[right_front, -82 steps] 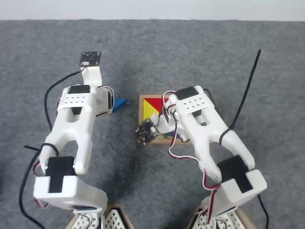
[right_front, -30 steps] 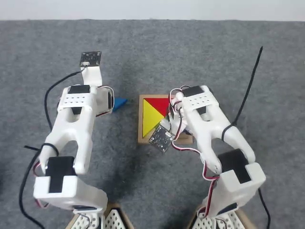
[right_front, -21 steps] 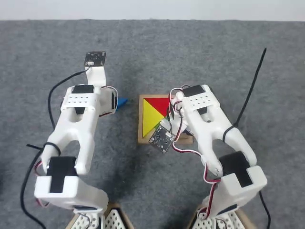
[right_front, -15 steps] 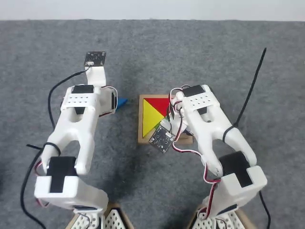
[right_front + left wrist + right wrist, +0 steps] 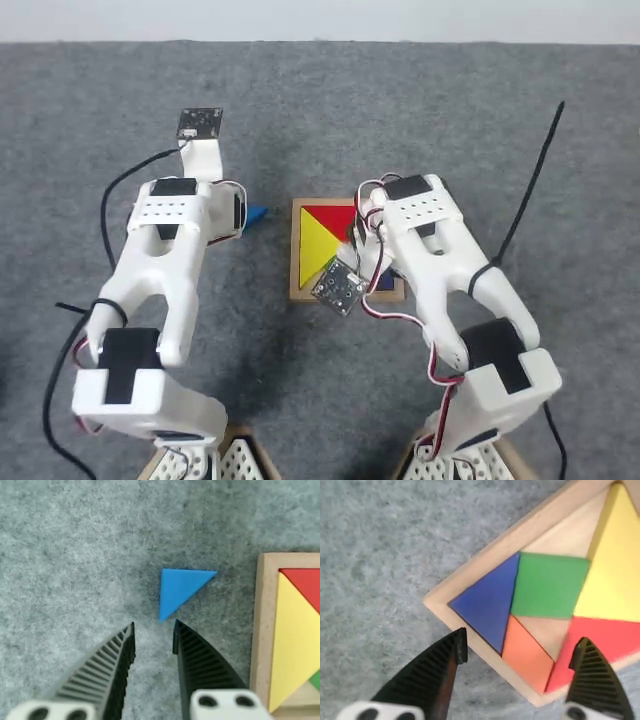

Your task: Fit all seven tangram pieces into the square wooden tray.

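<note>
Your high camera looks straight down on the whole table from far up, with the wooden tray mid-frame. Both wrist cameras look down from close by, and each one shares that tray with it.

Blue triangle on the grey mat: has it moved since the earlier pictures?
No. The blue triangle lies in the same spot, its tip the same gap left of the wooden tray.

tray right half under right arm, blue triangle mostly behind left arm
</note>
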You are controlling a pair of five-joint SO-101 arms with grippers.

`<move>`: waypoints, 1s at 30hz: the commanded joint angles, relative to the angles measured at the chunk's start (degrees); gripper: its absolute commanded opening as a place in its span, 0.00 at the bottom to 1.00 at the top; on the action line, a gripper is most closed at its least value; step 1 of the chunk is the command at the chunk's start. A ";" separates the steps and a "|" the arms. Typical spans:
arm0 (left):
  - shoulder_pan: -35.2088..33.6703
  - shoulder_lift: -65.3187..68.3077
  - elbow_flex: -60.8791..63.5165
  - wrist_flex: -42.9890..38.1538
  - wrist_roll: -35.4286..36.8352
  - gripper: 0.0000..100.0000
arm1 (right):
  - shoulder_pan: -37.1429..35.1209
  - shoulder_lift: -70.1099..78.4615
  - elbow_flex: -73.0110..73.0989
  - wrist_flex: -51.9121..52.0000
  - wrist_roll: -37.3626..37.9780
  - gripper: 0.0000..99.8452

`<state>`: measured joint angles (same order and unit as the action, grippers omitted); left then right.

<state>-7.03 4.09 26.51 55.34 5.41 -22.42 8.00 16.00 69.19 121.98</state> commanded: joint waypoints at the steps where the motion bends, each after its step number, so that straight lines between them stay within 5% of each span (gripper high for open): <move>1: 0.44 -0.35 -2.59 -0.88 -0.70 0.12 | 0.40 -6.20 -6.15 0.66 -12.40 0.25; 7: 0.44 -0.35 -2.51 -0.88 -0.70 0.12 | 0.57 -15.16 -8.70 5.41 -42.73 0.01; 12: 0.62 -0.35 -2.51 -0.88 -0.35 0.12 | 3.74 -22.55 -2.81 8.84 -60.75 0.01; 18: 0.62 -0.79 -1.27 -1.05 -0.26 0.12 | 11.47 -39.16 17.67 -2.24 -79.82 0.01; 24: 0.62 -0.88 -1.54 -0.88 -0.53 0.12 | 13.05 -52.35 43.08 -11.82 -86.95 0.01; 30: 0.70 -0.97 -5.49 5.19 -3.96 0.12 | 15.25 -53.76 52.92 -17.27 -94.07 0.01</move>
<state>-6.86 4.09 26.42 55.52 5.23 -8.97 -43.52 67.43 54.77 31.16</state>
